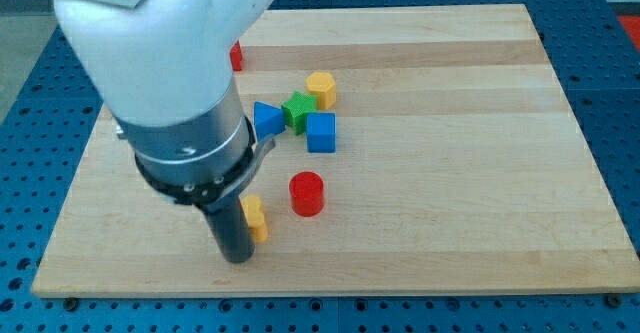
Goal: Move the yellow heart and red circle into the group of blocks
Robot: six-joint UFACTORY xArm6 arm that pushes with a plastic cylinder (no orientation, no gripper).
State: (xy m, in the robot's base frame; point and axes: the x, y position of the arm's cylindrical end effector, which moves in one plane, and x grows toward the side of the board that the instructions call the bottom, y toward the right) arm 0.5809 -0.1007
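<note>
My tip [236, 257] touches the yellow heart [255, 218] from its lower left, no gripper fitted; red circle [307, 193] sits just right of the heart, so an off-centre shove could scatter both past the blue cube [321, 132].

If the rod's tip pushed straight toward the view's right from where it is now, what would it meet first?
My tip would first meet the yellow heart, right beside it and probably already touching; the red circle lies beyond, slightly higher up.

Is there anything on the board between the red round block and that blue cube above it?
No. In the camera view, only bare wood lies between the red circle and the blue cube.
</note>
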